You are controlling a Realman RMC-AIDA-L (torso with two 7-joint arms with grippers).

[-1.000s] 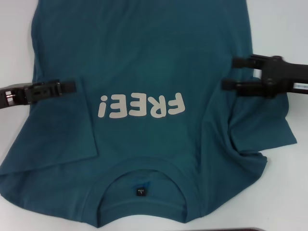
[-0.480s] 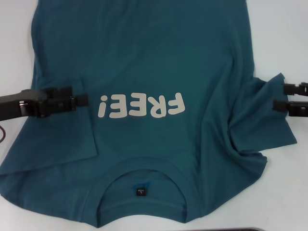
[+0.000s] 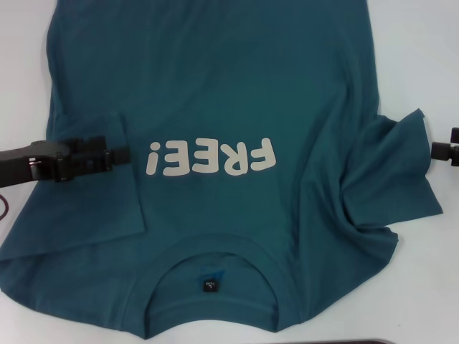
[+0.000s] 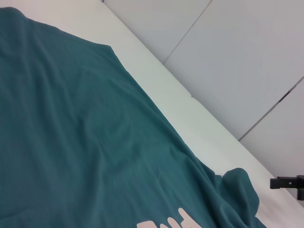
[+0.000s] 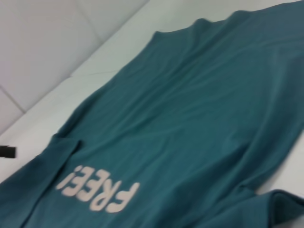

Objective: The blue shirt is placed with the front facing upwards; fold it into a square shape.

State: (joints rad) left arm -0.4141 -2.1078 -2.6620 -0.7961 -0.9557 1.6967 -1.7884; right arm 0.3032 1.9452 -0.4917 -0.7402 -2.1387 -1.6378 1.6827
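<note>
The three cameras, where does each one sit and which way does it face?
Head view: on the head, looking down on the blue shirt; left gripper over its sleeve, right gripper at the edge.
Left wrist view: low across the shirt toward the right gripper; own fingers unseen.
Right wrist view: across the shirt; own fingers unseen.
All three show the FREE! lettering.

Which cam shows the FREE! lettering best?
Head view: the whole FREE! lettering lies unobstructed on the blue shirt, the left gripper just beside it. The right wrist view shows it whole but slanted; the left wrist view catches only its edge.
</note>
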